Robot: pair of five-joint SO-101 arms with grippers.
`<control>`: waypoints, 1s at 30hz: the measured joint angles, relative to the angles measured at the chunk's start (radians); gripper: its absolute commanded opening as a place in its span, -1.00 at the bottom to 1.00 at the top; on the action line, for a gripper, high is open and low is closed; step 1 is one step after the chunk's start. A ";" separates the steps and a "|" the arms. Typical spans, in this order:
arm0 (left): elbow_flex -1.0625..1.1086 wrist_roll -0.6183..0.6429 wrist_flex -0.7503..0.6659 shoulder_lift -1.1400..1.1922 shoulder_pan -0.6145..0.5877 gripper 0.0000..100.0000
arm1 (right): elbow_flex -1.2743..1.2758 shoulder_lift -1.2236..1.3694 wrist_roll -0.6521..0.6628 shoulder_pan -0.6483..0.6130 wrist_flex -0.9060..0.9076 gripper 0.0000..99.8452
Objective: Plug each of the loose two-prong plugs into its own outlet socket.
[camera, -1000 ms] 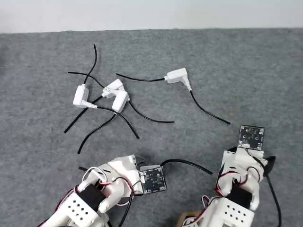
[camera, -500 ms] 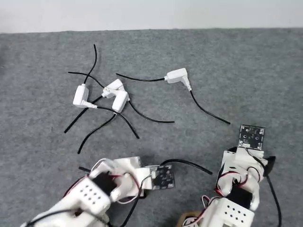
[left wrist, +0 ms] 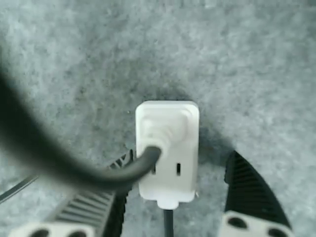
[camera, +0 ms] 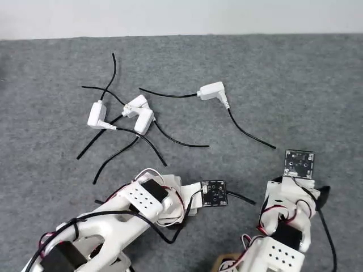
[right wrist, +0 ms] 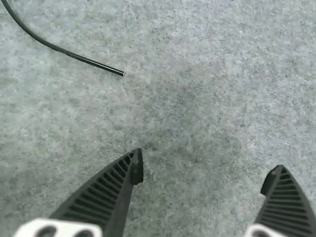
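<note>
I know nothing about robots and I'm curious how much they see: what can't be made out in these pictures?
- Left wrist view: a blurred cable crosses the block, so whether a plug sits in it is unclear.
- High view: the left arm covers whatever lies under it.
- High view: the prongs of the plugs are too small to see.
- Right wrist view: the picture's edge cuts off a thin cable.

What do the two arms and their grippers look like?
The left arm and right arm have white shells with round holes, looped red, black and white wires and a small black camera board at the wrist. The left gripper and right gripper have black, ribbed, pointed fingers.
</note>
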 measured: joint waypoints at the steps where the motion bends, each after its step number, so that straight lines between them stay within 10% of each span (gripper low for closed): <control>1: 0.000 0.000 0.000 0.002 0.003 -0.72 | 0.000 0.000 0.000 -0.002 0.000 -0.25; 11: -0.018 -0.002 0.000 0.008 0.000 -0.98 | 0.014 -0.002 0.003 -0.002 -0.006 -0.25; 25: -0.368 0.178 -0.089 0.051 -0.500 -0.97 | 0.017 -0.002 0.009 -0.043 -0.008 -0.25; 30: -0.388 0.250 -0.121 0.140 -0.511 -0.50 | 0.017 -0.002 0.052 -0.049 -0.006 -0.25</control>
